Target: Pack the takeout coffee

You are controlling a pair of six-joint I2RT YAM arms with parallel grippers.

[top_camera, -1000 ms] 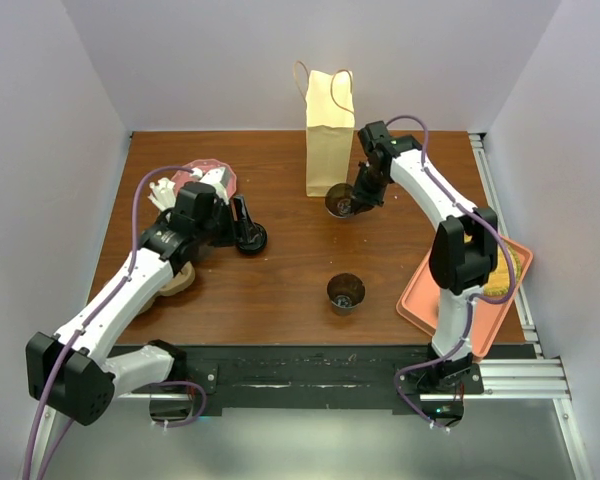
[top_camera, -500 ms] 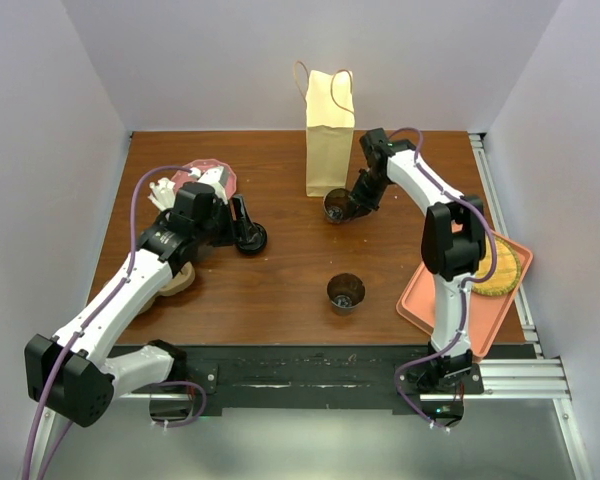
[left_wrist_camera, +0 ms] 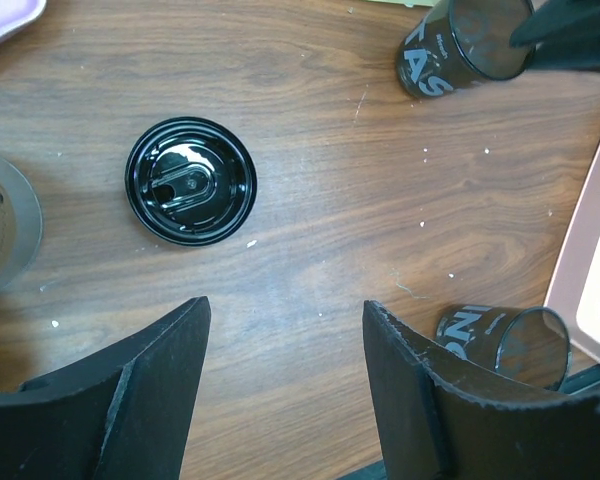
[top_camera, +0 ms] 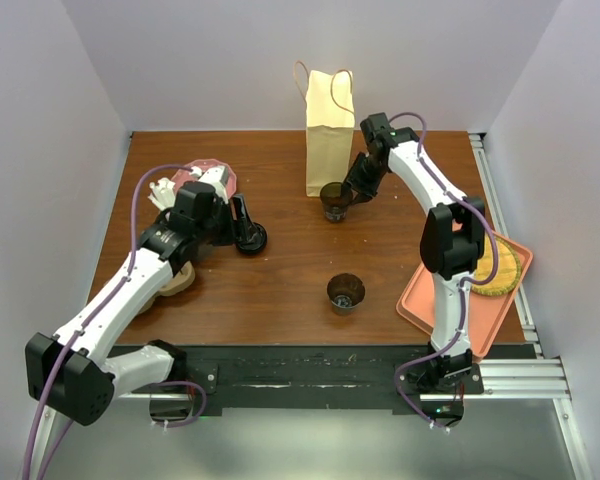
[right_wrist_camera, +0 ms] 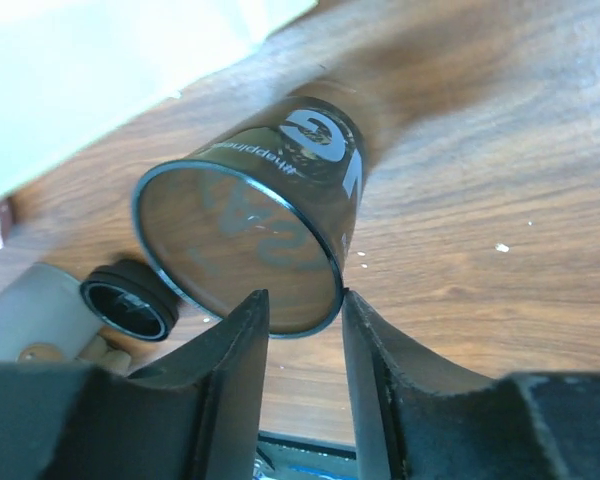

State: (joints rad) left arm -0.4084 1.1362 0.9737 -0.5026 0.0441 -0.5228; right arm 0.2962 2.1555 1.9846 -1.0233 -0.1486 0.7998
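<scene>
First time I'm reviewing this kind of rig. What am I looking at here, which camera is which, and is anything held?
Two robot arms are bolted at the near edge of a wooden table. One picture looks down from above; the other two come from a camera on each wrist, so the dark shapes along their bottom are that arm's own fingers. The left gripper is open near a loose black lid. The right gripper has one finger inside and one outside the rim of an open dark cup beside the paper bag; whether it pinches is unclear. A second cup and an orange tray also sit there.
</scene>
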